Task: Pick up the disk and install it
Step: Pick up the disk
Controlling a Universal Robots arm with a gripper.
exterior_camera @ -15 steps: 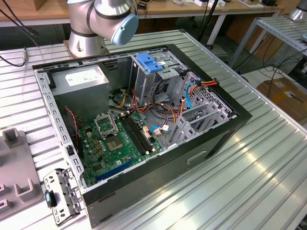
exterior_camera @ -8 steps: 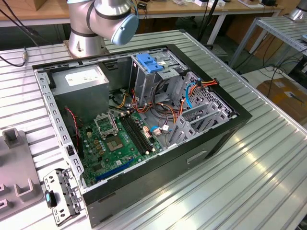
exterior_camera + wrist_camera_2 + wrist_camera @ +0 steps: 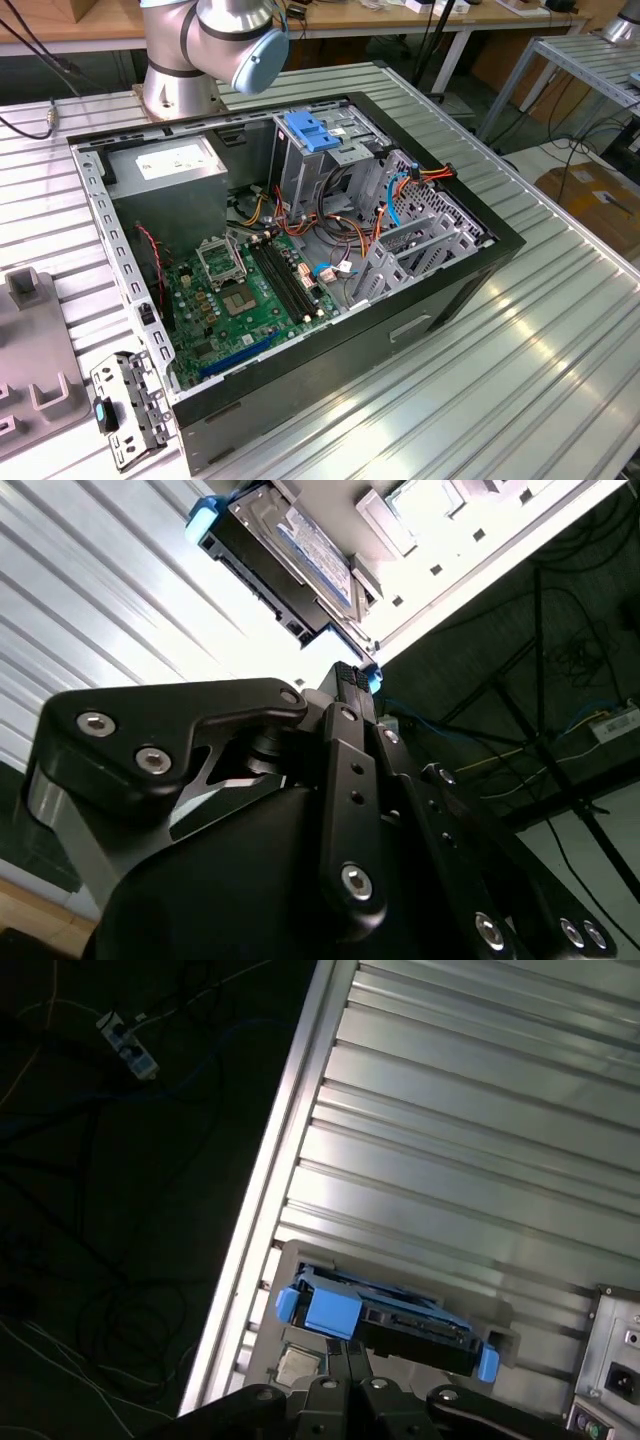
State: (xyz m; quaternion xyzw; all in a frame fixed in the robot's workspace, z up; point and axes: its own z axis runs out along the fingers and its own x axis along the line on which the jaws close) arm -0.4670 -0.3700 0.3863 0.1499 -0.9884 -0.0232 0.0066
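Observation:
The disk [image 3: 415,1328] stands on its edge on a grey holder plate [image 3: 300,1260] near the edge of the ribbed metal table. It is silver-black with blue side rails, and its blue end handle [image 3: 330,1310] points toward me. Its white-and-blue label [image 3: 315,542] shows in the second wrist view. In the wrist views my gripper [image 3: 346,1355] is in line with the handle end of the disk. I cannot make out how far it is from the disk or whether it touches the handle.
An open computer case [image 3: 480,270] stands in the middle of the table with the motherboard [image 3: 250,300], cables and a metal drive cage [image 3: 320,160] topped by a blue bracket [image 3: 312,130]. A grey power supply [image 3: 170,165] sits inside. Grey fixtures [image 3: 30,380] lie at the exterior view's left.

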